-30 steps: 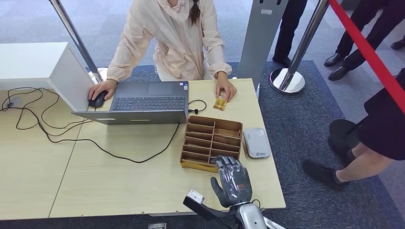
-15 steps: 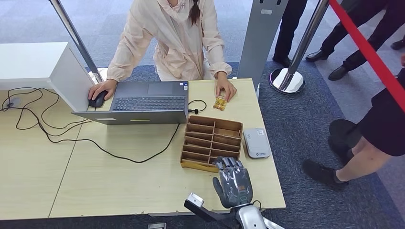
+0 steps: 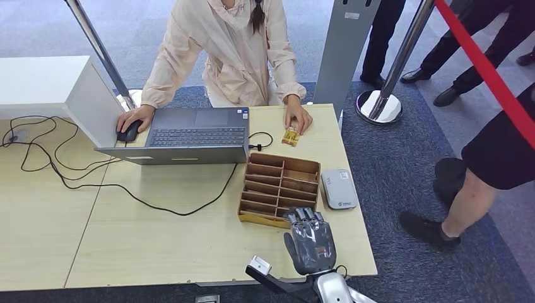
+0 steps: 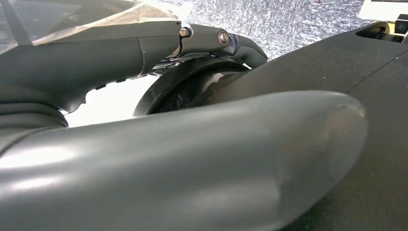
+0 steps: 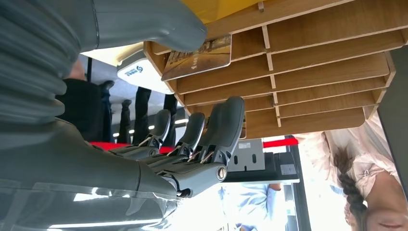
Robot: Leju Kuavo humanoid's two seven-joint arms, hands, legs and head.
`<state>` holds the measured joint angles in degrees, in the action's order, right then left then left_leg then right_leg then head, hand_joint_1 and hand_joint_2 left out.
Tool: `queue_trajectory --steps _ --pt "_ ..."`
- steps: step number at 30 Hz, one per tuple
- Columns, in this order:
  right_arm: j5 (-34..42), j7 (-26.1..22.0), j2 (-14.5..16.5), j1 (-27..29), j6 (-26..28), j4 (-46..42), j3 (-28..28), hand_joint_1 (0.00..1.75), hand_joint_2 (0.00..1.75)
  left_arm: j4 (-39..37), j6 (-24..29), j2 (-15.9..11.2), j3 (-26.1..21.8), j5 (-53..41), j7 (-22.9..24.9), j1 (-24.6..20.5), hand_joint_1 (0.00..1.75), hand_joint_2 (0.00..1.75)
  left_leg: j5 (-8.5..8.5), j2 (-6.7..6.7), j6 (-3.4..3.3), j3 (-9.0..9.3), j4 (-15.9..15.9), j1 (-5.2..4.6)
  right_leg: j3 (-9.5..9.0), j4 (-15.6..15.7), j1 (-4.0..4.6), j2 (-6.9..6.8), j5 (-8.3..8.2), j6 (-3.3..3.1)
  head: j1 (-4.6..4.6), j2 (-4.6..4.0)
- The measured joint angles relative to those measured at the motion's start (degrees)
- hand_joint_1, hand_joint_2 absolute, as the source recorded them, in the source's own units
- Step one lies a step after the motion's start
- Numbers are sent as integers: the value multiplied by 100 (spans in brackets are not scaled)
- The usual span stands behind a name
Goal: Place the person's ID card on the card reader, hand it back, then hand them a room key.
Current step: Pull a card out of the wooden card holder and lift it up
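Right hand has crept slightly back from the wooden organizer, fingers loosely spread, holding nothing. Room key card stays in organizer's near slot; pickup not started. Left hand's fingers: cannot tell.

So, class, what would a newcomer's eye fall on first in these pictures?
Probably the robot's grey right hand, fingers spread at the near edge of the wooden card organizer, where a gold card lies in a slot. Next, the person behind the open laptop across the table.
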<state>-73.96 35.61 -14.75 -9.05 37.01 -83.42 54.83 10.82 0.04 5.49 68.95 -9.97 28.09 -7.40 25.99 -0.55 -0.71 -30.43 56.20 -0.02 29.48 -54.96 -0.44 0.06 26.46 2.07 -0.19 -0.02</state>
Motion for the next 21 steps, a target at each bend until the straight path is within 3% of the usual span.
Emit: queue_trajectory --steps 5,21 --pt "-23 9 2 14 8 79 -56 58 175 0 -16 2 1 0 -3 0 0 0 0 0 0 0 0 0 0 0 0 0 0 0 -1 0" --pt "-69 14 47 16 -60 275 -194 53 175 0 -49 2 1 0 -63 -1 0 0 0 0 0 0 0 0 0 0 0 0 0 0 -1 0"
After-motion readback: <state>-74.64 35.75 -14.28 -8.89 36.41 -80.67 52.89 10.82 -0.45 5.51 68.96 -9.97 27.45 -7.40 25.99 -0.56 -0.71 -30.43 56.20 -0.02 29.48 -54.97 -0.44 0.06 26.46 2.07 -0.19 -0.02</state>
